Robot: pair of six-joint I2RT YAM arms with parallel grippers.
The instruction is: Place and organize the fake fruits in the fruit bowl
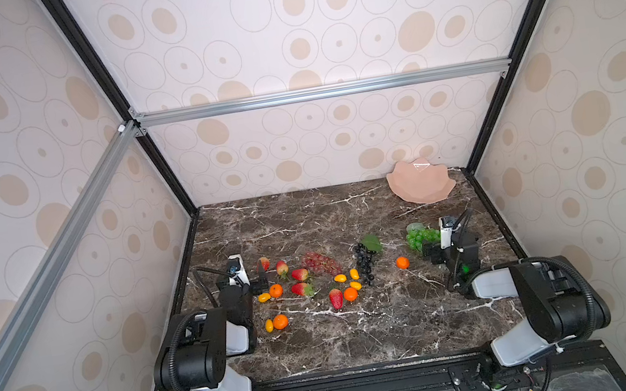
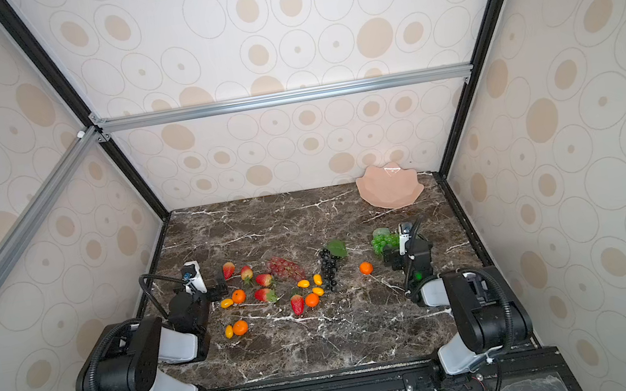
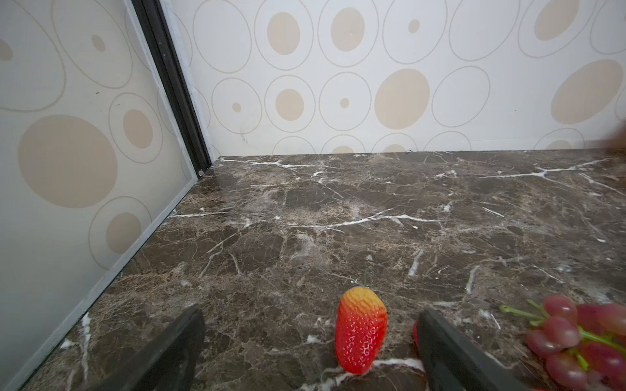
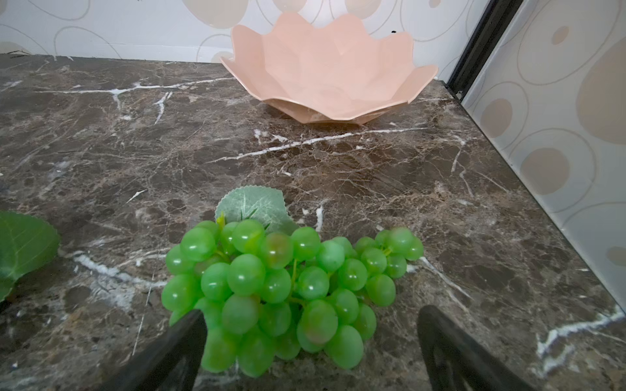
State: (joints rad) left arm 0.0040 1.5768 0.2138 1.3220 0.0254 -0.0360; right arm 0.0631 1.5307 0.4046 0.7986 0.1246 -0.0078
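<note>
Left gripper hangs low, jaws wide apart astride a strawberry lying pale end toward the back wall. Right gripper, equally agape, straddles the green grape bunch, its leaf pointing at the far-corner fruit bowl.

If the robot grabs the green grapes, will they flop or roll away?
Probably flop: the grapes sit on thin stems, so outer ones may dangle. They look shiny and round, so a grip might slip. The lumpy bunch and its leaf likely stop rolling.
</note>
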